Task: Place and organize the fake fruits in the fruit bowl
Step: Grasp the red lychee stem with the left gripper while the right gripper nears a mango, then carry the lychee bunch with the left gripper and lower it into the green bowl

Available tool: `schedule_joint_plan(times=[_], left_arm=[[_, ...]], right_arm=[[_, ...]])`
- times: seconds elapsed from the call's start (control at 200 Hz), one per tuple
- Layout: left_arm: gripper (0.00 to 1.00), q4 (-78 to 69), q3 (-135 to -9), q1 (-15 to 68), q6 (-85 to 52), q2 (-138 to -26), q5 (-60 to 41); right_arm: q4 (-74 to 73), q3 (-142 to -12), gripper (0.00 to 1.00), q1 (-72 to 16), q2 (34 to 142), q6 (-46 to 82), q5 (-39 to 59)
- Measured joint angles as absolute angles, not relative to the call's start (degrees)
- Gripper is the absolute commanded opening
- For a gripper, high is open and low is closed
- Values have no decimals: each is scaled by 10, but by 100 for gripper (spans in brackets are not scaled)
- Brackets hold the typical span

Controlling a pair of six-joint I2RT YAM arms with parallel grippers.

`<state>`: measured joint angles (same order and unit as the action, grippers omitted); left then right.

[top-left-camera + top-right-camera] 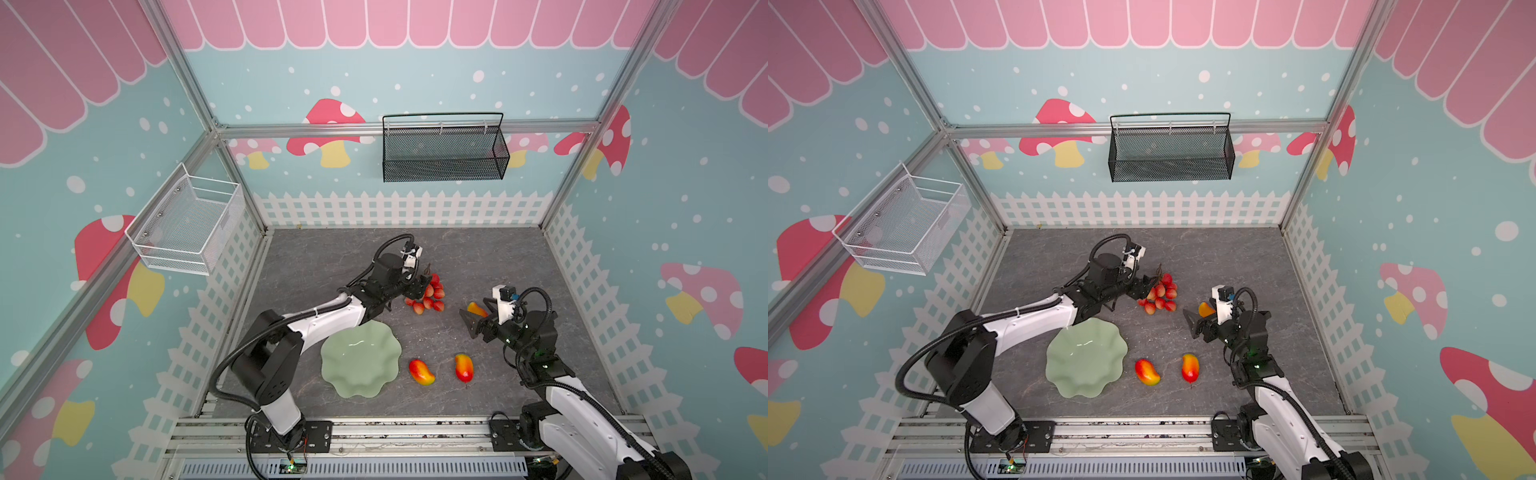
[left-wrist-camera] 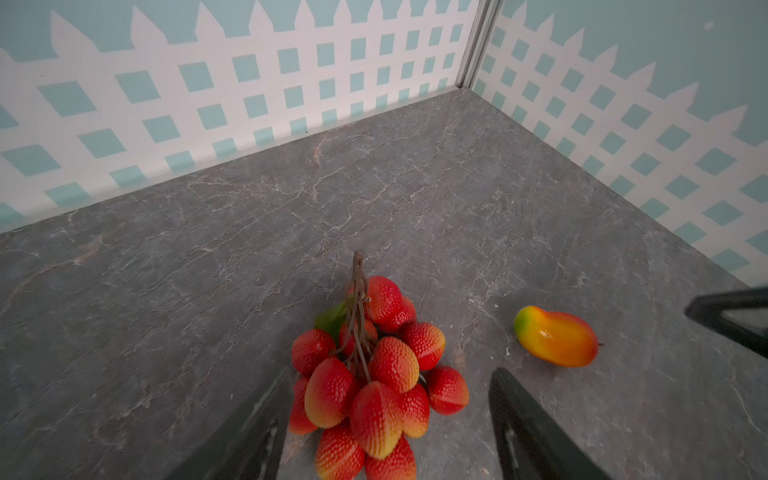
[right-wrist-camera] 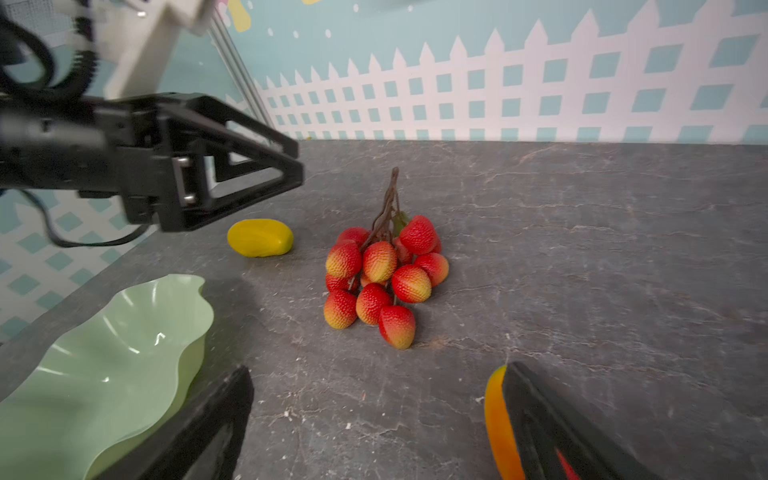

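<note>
The bunch of red berries (image 1: 430, 295) lies mid-table on its dark stem. My left gripper (image 1: 417, 291) is open, and in the left wrist view its fingers straddle the near end of the bunch (image 2: 374, 374). The pale green fruit bowl (image 1: 360, 361) stands empty near the front. Two red-yellow mangoes (image 1: 421, 372) (image 1: 464, 367) lie to its right. A third mango (image 1: 477, 309) sits by my open right gripper (image 1: 473, 318), one finger (image 3: 540, 424) hovering over it. Only the right wrist view shows the yellow fruit (image 3: 260, 237); it lies under the left gripper.
A white mesh basket (image 1: 187, 226) hangs on the left wall and a black mesh basket (image 1: 444, 151) on the back wall. Fence-printed walls enclose the grey table (image 1: 498, 257) on three sides. The left arm (image 1: 324, 316) reaches over the bowl's far rim.
</note>
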<state>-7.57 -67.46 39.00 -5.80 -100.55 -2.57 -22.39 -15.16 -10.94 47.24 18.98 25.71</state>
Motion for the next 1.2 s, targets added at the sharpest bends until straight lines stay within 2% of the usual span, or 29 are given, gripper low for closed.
schedule_joint_plan(times=[0.25, 0.771, 0.946, 1.201], left_arm=[[59, -42, -812, 389, -58, -1116, -22], [52, 19, -872, 386, -58, -1199, -11], [41, 24, -892, 384, -58, -1221, -11], [12, 29, -896, 380, -57, -1222, -11]], right_arm=[[-220, -156, 97, -110, 473, 190, 275], [-218, -156, 97, -110, 499, 185, 284], [-218, -158, 97, -110, 501, 185, 286], [-218, -158, 97, -110, 505, 183, 286]])
